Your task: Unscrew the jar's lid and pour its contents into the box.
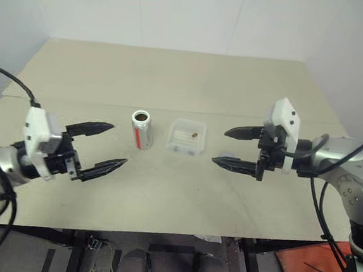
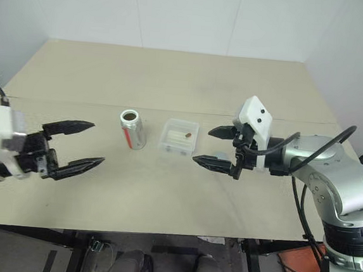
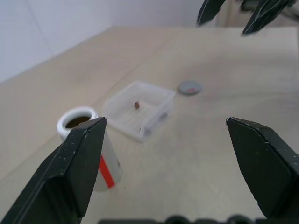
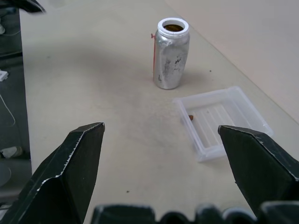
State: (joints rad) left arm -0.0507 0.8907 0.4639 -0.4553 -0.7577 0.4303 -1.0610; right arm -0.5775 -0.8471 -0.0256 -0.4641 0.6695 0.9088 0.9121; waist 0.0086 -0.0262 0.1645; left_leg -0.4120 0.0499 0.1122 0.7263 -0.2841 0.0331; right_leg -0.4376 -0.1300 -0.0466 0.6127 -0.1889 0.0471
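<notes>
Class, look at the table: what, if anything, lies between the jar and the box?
Nothing. In the left eye view the jar stands upright beside the box, with bare table in the gap. The right wrist view shows the same.

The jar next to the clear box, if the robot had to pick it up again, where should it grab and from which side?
Grip the jar around the middle of its round side wall, below the open mouth. It stands upright on the table, so a level approach suits it. Come from the robot's left with the left hand, which is open; the box sits close on the other side.
</notes>
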